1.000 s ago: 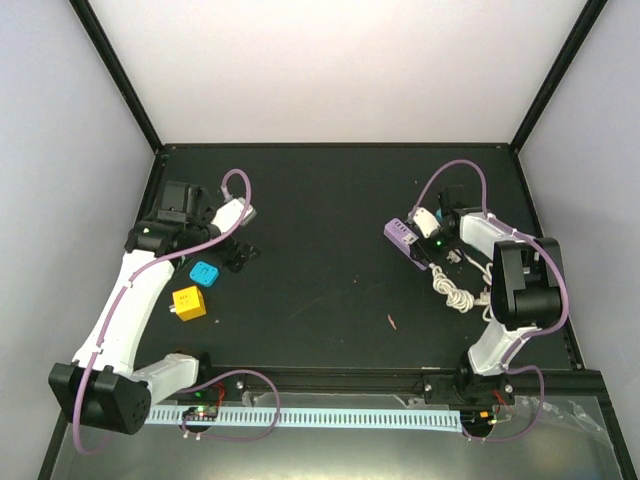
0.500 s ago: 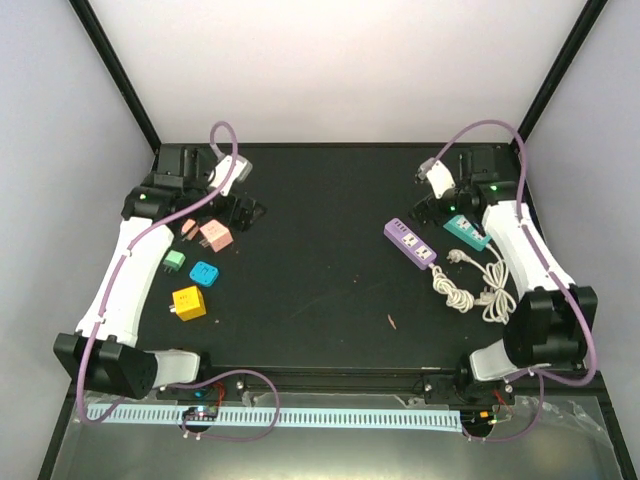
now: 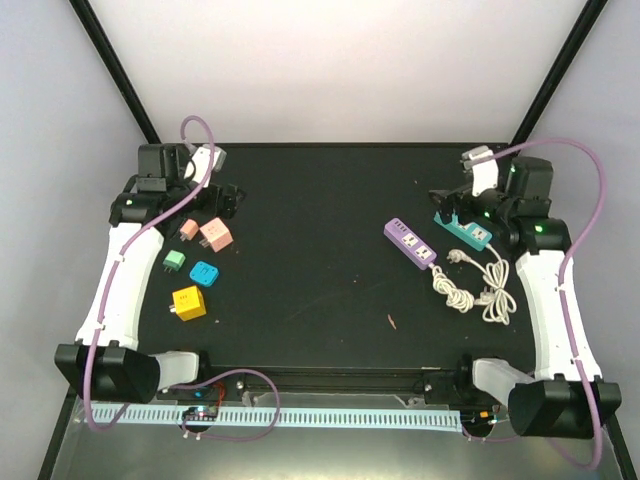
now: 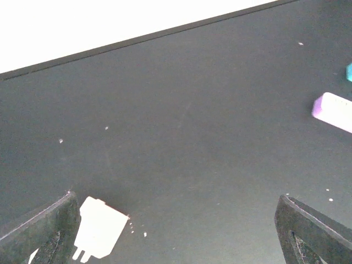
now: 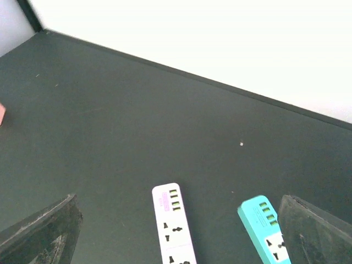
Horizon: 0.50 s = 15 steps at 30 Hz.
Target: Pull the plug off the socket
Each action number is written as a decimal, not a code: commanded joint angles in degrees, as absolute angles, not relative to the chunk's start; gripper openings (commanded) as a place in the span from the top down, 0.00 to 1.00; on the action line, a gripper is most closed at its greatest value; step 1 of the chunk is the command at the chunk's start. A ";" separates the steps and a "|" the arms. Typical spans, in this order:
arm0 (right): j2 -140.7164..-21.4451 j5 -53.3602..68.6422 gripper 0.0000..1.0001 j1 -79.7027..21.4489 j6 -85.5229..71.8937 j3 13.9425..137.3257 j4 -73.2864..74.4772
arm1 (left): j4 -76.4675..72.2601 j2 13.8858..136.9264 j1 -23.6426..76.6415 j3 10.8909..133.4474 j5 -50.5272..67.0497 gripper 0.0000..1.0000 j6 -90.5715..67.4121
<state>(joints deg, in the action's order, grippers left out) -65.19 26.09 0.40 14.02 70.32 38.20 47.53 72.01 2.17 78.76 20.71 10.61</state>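
The plug (image 3: 458,257) is small and gray, at the end of a white cord (image 3: 472,292). It lies on the black table (image 3: 320,200), just beside the near end of the purple strip (image 3: 410,243). It looks like it is out of the holes and lying flat, but it is too small to be sure. In the right wrist view, the holes that show on the purple strip have nothing in them.

I think the plug is hard and light. The cord is soft and floppy, so pulling on it would be a bad idea. The best place to hold is the hard body of the plug, on its two sides. The strip looks light too and might slide or lift, so it may need holding down.

A teal strip (image 3: 462,230) lies next to the purple one, on the far right side. The right gripper (image 3: 445,205) hangs above the far end of the teal strip, near the plug but not touching it. Its fingers (image 5: 44,231) are spread wide and hold nothing. The left gripper (image 3: 222,200) is well apart, across the table, also spread wide and holding nothing.
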 commanded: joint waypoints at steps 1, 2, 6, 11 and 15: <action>-62.06 29.40 0.00 5.80 6.72 64.68 29.99 | 43.24 69.62 -1.17 75.89 18.21 0.01 8.28; -61.78 29.95 0.00 7.28 6.07 63.28 28.81 | 42.84 69.33 -1.75 75.13 17.89 0.01 8.26; -62.55 31.32 0.00 13.09 4.49 58.36 24.71 | 41.58 68.10 -3.54 71.88 17.26 0.01 8.41; -63.88 33.46 0.00 16.58 4.59 53.88 21.14 | 41.65 67.44 -3.94 69.72 16.07 0.01 9.20; -63.11 32.81 0.00 16.70 4.18 50.57 17.73 | 40.81 67.45 -3.98 69.04 16.59 0.01 8.39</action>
